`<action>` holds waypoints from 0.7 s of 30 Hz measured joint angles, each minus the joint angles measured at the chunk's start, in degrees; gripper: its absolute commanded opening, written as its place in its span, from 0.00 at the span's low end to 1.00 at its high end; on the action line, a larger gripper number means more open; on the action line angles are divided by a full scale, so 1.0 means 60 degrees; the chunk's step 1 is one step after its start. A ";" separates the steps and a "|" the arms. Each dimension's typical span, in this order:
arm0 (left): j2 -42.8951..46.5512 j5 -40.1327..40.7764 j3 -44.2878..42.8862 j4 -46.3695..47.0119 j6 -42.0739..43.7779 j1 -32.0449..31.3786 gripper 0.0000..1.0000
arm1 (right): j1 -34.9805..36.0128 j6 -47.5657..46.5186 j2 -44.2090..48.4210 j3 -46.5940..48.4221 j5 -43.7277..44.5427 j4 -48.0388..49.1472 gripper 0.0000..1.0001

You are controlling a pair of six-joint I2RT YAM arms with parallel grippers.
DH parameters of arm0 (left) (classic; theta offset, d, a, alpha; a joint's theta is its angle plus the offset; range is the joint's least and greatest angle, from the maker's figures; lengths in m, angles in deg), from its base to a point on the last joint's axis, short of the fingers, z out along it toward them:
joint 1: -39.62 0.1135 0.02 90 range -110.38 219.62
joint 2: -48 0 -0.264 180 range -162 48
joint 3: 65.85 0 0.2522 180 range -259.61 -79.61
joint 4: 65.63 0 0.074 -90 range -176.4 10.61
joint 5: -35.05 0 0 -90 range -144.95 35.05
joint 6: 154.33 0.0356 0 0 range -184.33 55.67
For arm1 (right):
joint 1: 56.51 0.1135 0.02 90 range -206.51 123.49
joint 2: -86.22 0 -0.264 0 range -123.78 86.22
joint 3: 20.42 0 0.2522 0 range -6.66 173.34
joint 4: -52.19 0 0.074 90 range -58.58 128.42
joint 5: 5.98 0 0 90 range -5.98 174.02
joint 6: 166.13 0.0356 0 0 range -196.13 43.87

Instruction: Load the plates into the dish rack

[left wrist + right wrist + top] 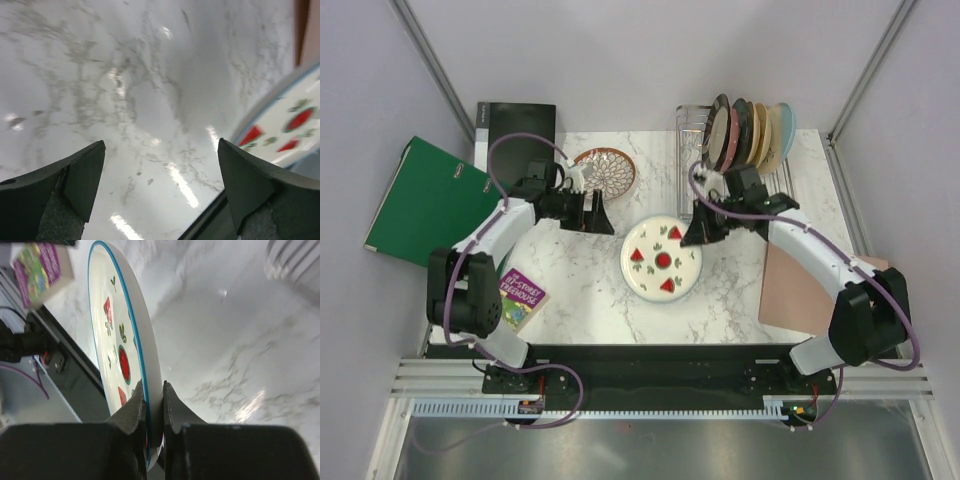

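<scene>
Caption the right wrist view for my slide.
Right gripper clamps the rim of the fruit-motif plate, marble table beyond.

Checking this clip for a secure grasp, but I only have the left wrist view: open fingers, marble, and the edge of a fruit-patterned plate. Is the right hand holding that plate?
Observer: Yes, the right hand is shut on the rim of the fruit plate.
Operator: Any other plate outside the rack?
Observer: The brown lattice plate lies flat on the table, beyond the left hand.
Operator: And the rack?
Observer: The dish rack holds several plates upright.
</scene>
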 measured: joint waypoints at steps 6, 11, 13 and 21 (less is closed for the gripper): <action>0.1362 0.4084 -0.0627 -0.0437 0.0222 -0.0117 1.00 | -0.0678 -0.0918 -0.0018 0.4368 0.1461 -0.0725 0.00; 0.0991 0.6772 -0.1107 -0.0860 0.0208 -0.0211 0.99 | -0.0685 -0.1348 -0.0375 0.5810 0.4834 0.0976 0.00; 0.0546 0.7253 -0.1388 -0.1115 0.0200 -0.0215 0.99 | -0.0466 -0.1581 -0.0878 0.6160 0.6706 0.1705 0.00; 0.0211 0.7515 -0.1504 -0.1599 0.0106 -0.0237 0.95 | 0.0339 -0.2382 -0.3909 0.7606 1.1548 0.3406 0.00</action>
